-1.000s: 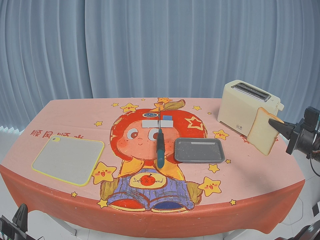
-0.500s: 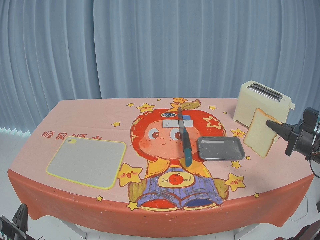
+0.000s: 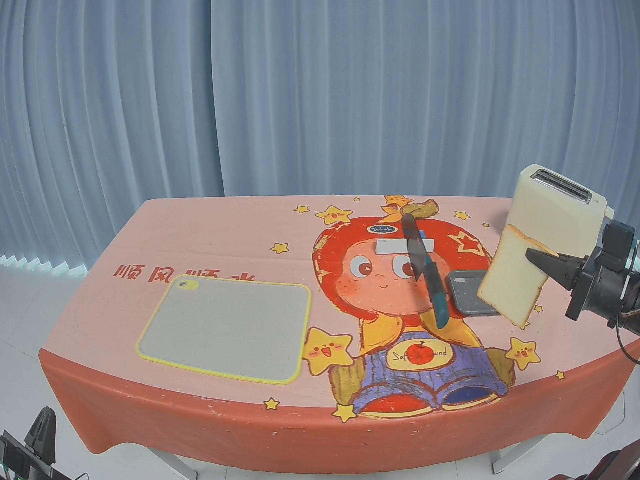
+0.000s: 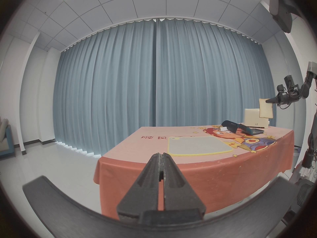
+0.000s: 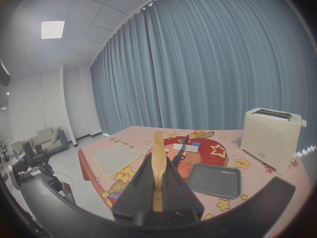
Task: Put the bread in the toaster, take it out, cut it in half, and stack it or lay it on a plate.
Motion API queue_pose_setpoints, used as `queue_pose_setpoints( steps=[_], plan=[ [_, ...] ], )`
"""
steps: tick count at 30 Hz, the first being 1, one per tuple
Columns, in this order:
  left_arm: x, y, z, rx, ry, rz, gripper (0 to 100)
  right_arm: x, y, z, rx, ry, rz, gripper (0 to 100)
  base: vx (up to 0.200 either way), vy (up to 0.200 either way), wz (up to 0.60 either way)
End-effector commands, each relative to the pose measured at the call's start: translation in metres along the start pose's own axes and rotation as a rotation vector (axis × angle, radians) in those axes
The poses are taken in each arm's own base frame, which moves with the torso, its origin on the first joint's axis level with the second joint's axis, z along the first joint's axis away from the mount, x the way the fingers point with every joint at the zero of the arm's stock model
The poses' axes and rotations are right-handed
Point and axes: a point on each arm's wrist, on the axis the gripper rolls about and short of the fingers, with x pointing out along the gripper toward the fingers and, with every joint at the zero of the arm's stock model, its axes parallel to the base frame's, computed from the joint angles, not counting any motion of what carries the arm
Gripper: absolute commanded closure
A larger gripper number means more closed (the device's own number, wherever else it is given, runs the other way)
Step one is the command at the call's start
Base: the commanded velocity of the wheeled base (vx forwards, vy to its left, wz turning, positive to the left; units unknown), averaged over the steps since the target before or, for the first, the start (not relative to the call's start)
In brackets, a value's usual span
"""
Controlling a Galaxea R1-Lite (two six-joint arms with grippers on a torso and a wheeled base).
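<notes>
A slice of bread hangs upright in the air at the table's right end, with my right gripper shut on its upper edge. Seen from the right wrist, the slice stands edge-on between the fingers. The cream toaster stands just behind the slice, slots up. A dark grey tray lies partly hidden behind the bread, with a teal-handled knife beside it. My left gripper hangs low off the table's front left corner, shut with nothing in it.
A grey cutting board with a yellow rim lies on the table's left half. A small white and blue block rests under the knife's blade. Blue curtains hang behind the table.
The whole head view has shifted, so the table and its things slid rightward in the picture. The held bread now stands in front of the tray's right end and farther left relative to the toaster.
</notes>
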Motion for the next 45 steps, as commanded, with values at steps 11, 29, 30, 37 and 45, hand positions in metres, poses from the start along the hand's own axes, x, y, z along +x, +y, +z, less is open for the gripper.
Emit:
queue_pose_setpoints(
  steps=[11,29,30,37,45],
  plan=[
    [0.0,0.0,-0.005,0.0,0.0,0.001,100,0.003,0.004,-0.005,0.009,0.024,0.028,100,0.0,0.2,0.0],
    [0.0,0.0,-0.005,0.0,0.0,0.001,100,0.02,0.019,-0.016,0.153,0.103,0.112,100,0.0,0.111,0.0],
    [0.0,0.0,-0.005,0.0,0.0,0.001,100,0.023,0.021,-0.018,0.167,0.116,0.116,100,0.0,0.0,0.0],
    [0.0,0.0,-0.005,0.002,0.002,0.001,100,0.034,0.026,-0.026,0.268,0.169,0.101,100,0.0,0.0,0.0],
    [0.0,0.0,-0.005,0.002,0.002,0.001,100,0.065,0.038,-0.034,0.455,0.136,0.108,100,0.0,0.0,0.0]
  ],
)
